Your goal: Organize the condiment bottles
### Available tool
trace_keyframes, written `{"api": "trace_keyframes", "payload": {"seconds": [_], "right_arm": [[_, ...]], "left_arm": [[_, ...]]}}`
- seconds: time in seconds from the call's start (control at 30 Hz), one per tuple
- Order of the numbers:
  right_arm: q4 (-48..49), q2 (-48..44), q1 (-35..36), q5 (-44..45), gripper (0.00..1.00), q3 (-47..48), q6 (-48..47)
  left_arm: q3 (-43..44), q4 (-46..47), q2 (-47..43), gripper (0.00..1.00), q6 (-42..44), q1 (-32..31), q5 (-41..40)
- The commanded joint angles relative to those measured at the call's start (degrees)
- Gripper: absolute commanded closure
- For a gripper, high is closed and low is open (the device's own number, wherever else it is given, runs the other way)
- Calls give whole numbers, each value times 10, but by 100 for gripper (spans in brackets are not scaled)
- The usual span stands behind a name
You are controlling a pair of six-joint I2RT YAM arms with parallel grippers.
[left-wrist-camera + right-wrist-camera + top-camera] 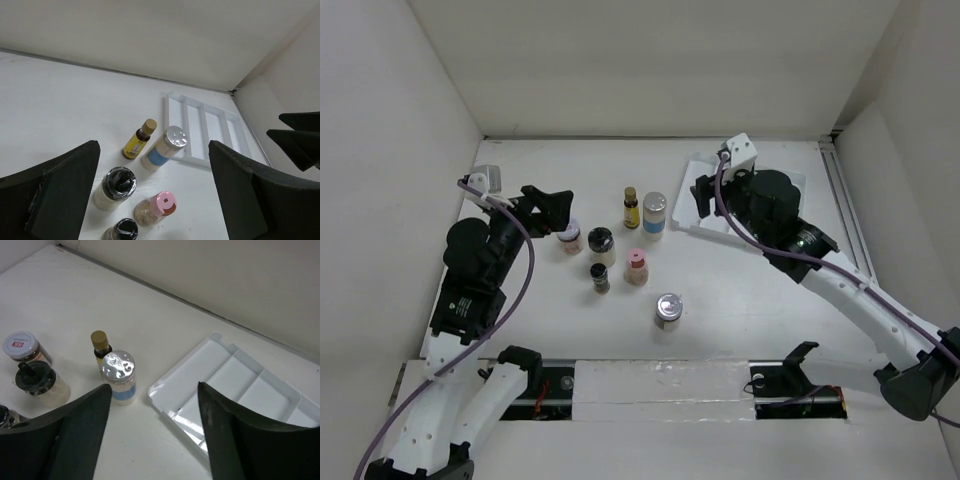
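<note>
Seven condiment bottles stand mid-table: a slim yellow-labelled bottle (631,207), a blue-labelled silver-capped jar (654,215), a pale-capped jar (570,237), a black-capped jar (601,245), a small black-capped jar (599,277), a pink-capped jar (636,267) and a silver-capped jar (667,310). My left gripper (558,205) is open and empty, just left of the pale-capped jar. My right gripper (700,200) is open and empty over the near-left corner of the white tray (695,165), right of the blue-labelled jar (119,377). The left wrist view shows the pink-capped jar (156,207) between my open fingers (60,195).
The white divided tray (240,385) lies at the back right, partly under my right arm, with nothing in the compartments that show. White walls close in the table at the left, back and right. A metal rail (840,200) runs along the right side.
</note>
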Motion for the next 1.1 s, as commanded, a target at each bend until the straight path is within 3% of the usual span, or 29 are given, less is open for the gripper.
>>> {"api": "trace_keyframes", "payload": {"seconds": [0.0, 0.03, 0.07, 0.1, 0.13, 0.17, 0.23, 0.27, 0.3, 0.33, 0.37, 0.4, 0.47, 0.6, 0.67, 0.8, 0.93, 1.07], "right_arm": [[32, -10, 7, 0, 28, 2, 2], [41, -10, 7, -7, 55, -3, 2], [49, -4, 7, -14, 73, -3, 2], [54, 10, 7, -29, 100, 3, 2], [54, 10, 7, -39, 100, 9, 2], [54, 22, 7, -50, 100, 9, 2], [54, 28, 22, -73, 100, 14, 2], [54, 37, 22, -73, 98, 14, 2], [54, 48, 29, -79, 87, 14, -4], [54, 49, 29, -89, 73, 14, -12], [54, 56, 35, -95, 34, 14, -12], [54, 62, 35, -103, 19, 14, -20], [68, 70, 41, -126, 2, 3, -20], [75, 115, 41, -164, 0, 11, -26], [82, 147, 41, -170, 0, 17, -26], [82, 212, 34, -76, 0, 53, -26], [96, 284, 3, -148, 0, 86, -5], [96, 331, -2, -148, 0, 110, -5]], "left_arm": [[0, 37, 3, 13, 4, -4, 17], [0, 31, 3, 13, 4, -4, 17], [6, 31, 8, 13, 4, -4, 17], [7, 40, 8, 18, 4, -4, 17], [7, 40, 8, 18, 4, -4, 17], [7, 45, 8, 41, 4, -4, 17], [13, 45, 14, 75, 4, -4, 17], [7, 45, 19, 86, 4, -4, 12], [0, 51, 19, 90, 4, -4, 12], [-12, 59, 14, 87, 4, -4, 2], [-28, 66, 14, 80, 4, -4, -3], [-29, 66, 14, 68, 4, -4, -3], [-34, 60, 14, 38, 4, -4, -3], [-39, 60, 14, 17, 4, 2, -16], [-34, 53, 14, 16, 9, 2, -16], [-41, 59, 14, 11, 9, 2, -16], [-41, 59, 20, 11, 9, 2, -2], [-41, 59, 25, 11, 9, 2, 3]]}}
